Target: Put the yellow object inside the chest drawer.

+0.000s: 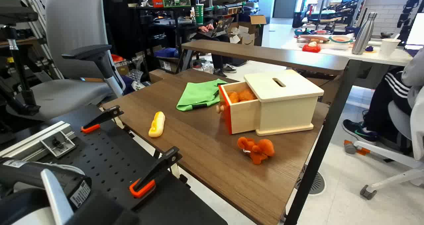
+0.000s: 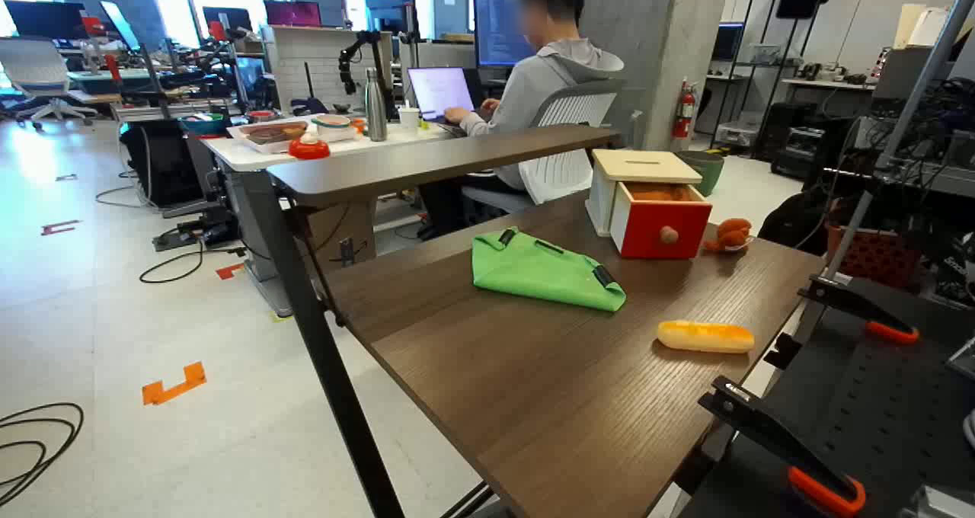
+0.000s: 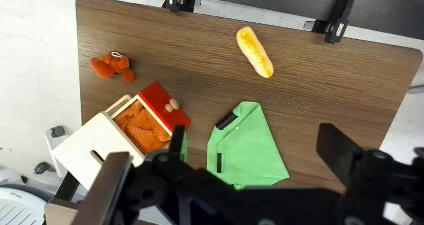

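Note:
The yellow object (image 1: 157,124) is a small oblong, bun-like item lying on the brown table; it also shows in an exterior view (image 2: 706,337) and in the wrist view (image 3: 255,52). The chest drawer (image 2: 640,225), with a red-orange front and wooden knob, is pulled partly out of the cream chest (image 1: 288,111). Orange fuzzy material lies inside the drawer, which also shows in the wrist view (image 3: 154,94). My gripper (image 3: 253,135) is open and empty, fingers wide apart, above the table. The yellow object lies beyond the fingertips, toward the picture's top. Only the second exterior view shows the gripper.
A green cloth (image 3: 248,145) lies beside the drawer front, below my fingers in the wrist view. An orange lumpy toy (image 1: 256,149) lies near the chest. A raised shelf (image 1: 265,54) runs along the table's far side. Black clamps (image 1: 155,172) grip the near edge.

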Controlling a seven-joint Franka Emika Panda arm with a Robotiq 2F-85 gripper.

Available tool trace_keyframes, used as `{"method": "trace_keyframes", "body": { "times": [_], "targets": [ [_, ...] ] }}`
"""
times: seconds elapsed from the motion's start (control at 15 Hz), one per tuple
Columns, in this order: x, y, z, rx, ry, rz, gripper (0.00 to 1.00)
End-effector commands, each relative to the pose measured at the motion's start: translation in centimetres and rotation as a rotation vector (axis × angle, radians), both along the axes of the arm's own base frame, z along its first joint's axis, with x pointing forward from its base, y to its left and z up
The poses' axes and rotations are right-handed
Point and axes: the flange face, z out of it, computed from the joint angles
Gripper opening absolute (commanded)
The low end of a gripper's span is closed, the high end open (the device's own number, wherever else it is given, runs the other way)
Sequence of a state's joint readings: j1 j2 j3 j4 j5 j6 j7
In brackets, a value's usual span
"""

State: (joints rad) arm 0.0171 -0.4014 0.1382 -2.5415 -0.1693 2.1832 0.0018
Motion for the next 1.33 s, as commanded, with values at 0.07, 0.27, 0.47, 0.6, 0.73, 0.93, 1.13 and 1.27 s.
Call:
{"method": "trace_keyframes", "body": {
  "times": [0.07,0.27,0.47,0.6,0.73,0.93,1.13,1.27],
  "targets": [
    [0.0,0.0,0.0,0.0,0.001,0.0,1.0],
    [0.0,0.0,0.1,0.0,0.0,0.0,1.0],
    [0.0,0.0,0.1,0.0,0.0,0.0,1.0],
    [0.0,0.0,0.1,0.0,0.0,0.0,1.0],
    [0.0,0.0,0.1,0.0,0.0,0.0,1.0],
    [0.0,0.0,0.1,0.0,0.0,0.0,1.0],
    [0.1,0.1,-0.6,-0.001,0.015,0.001,1.0],
    [0.4,0.1,-2.0,0.011,0.042,0.025,1.0]
  ]
}}
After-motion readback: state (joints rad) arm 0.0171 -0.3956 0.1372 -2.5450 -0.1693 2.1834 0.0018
